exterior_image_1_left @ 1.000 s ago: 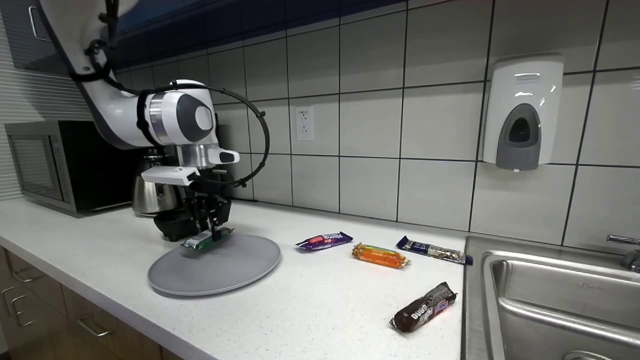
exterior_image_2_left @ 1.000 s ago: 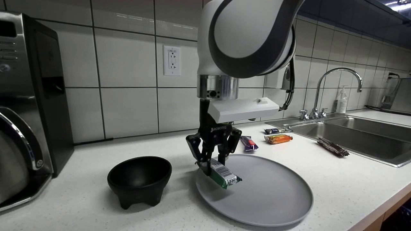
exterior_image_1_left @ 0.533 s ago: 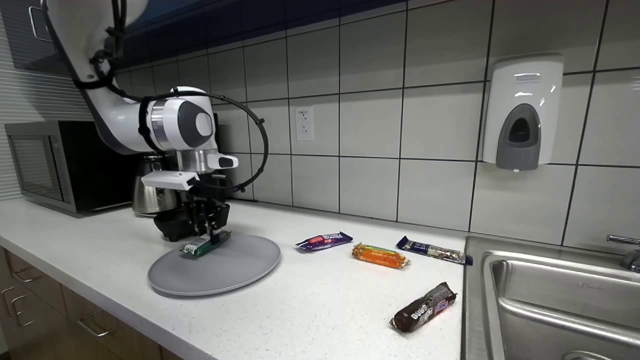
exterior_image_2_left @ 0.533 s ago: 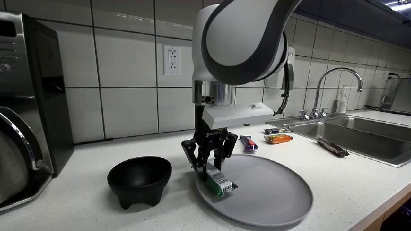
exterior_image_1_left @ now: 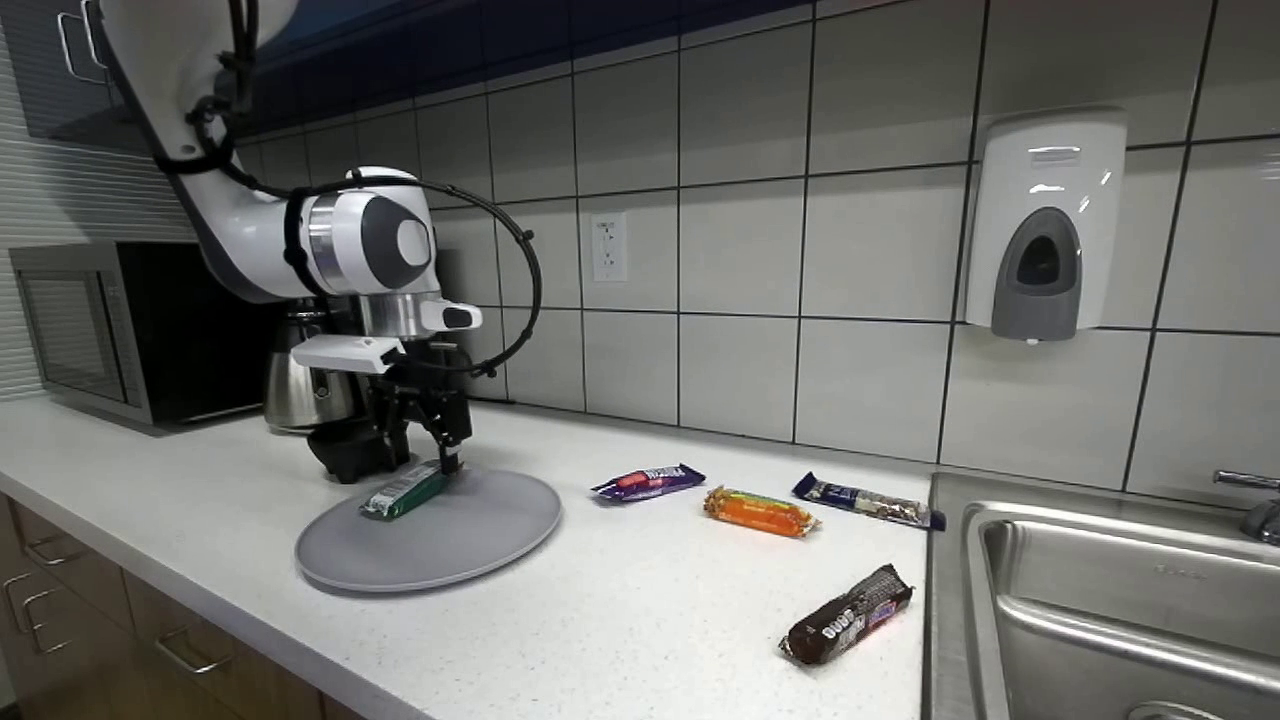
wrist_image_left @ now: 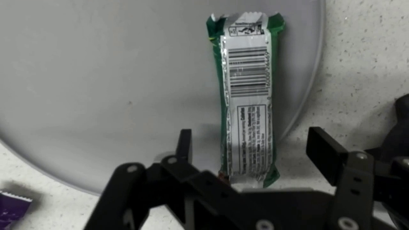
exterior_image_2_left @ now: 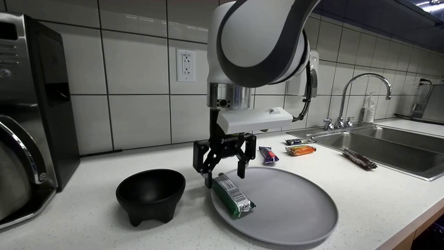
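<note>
A green-and-silver wrapped bar (exterior_image_2_left: 232, 196) lies, barcode side up, on the grey plate (exterior_image_2_left: 295, 201), near the rim on the black bowl's side. My gripper (exterior_image_2_left: 224, 177) is just above the bar's rear end, its jaws spread wide. In the wrist view the bar (wrist_image_left: 247, 105) runs between the two fingertips, with a gap on both sides, so nothing is gripped. The bar's near end is partly covered by the gripper's linkage there. The bar (exterior_image_1_left: 405, 492) also rests on the plate (exterior_image_1_left: 480, 530) in an exterior view, below the gripper (exterior_image_1_left: 428, 460).
Beside the plate stands a black footed bowl (exterior_image_2_left: 151, 191). Farther along the counter lie a purple bar (exterior_image_1_left: 650, 483), an orange bar (exterior_image_1_left: 760, 512), a blue-ended bar (exterior_image_1_left: 870, 500) and a brown bar (exterior_image_1_left: 848, 615), near the steel sink (exterior_image_1_left: 985, 620). A tiled wall (exterior_image_1_left: 640, 370) backs the counter.
The gripper came down with the green bar toward the plate, then its fingers spread and let go. The bar now lies on the plate, and the gripper has risen slightly.
</note>
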Controlling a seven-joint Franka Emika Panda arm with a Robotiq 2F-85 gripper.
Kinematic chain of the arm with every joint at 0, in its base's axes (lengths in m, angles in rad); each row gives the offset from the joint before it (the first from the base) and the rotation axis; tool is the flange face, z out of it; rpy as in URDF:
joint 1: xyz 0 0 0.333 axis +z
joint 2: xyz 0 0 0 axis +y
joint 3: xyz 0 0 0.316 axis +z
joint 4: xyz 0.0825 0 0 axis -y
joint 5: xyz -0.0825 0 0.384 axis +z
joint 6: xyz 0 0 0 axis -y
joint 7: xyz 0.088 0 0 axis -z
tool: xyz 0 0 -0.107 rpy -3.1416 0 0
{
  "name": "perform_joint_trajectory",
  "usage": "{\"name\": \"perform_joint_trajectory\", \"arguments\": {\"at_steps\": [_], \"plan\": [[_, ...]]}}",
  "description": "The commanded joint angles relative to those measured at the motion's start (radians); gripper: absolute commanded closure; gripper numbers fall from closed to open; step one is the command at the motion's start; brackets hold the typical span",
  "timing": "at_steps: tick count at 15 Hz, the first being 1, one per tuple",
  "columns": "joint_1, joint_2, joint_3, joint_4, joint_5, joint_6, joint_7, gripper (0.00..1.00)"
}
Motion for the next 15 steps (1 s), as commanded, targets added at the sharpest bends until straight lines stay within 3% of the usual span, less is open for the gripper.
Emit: {"name": "perform_joint_trajectory", "arguments": {"at_steps": [1,15], "plan": [[0.006,-0.046,-0.012,0.001,0.007,-0.032,0.013,0.0],[0.007,-0.06,-0.084,0.022,-0.019,-0.024,0.221,0.0]]}}
